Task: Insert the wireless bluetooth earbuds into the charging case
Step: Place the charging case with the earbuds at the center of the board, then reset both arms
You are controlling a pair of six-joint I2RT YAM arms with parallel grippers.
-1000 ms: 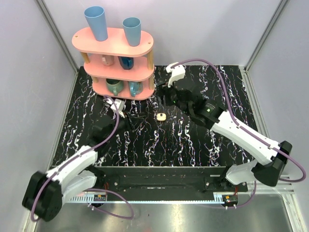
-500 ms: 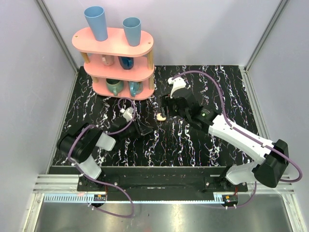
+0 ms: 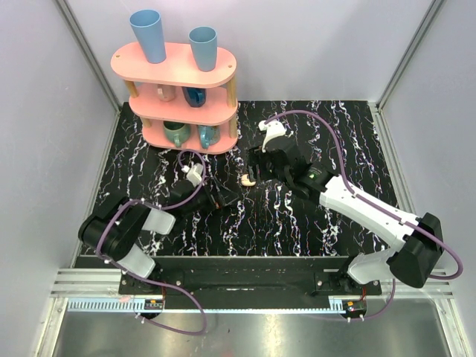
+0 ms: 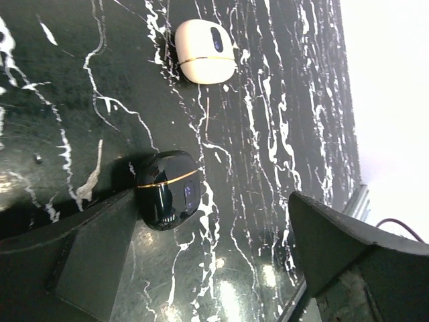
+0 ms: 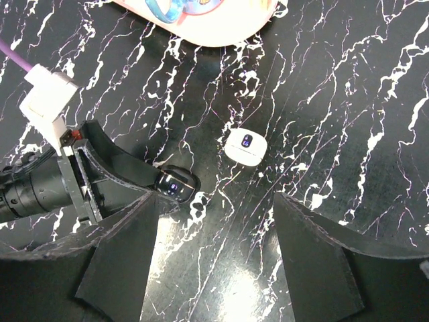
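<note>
Though left tool (image 4: 214, 201) was spread, black case (image 4: 167, 190) sat against one finger, shut charging case (image 5: 245, 145) lay farther ahead on counter (image 5: 335, 100). Right tool (image 5: 216, 201), also spread, hovered nearer, charging case just ahead of gap.

Overhead view looks down; wrist views — close, seemingly oblique — share the charging case (image 4: 204, 41).

A lab robot cell: plain pale walls (image 3: 297, 44) and metal rails (image 3: 82, 281) box in a black marbled counter (image 3: 357, 141) (pink rack (image 3: 175, 71) of cups (image 3: 149, 35) at back).
</note>
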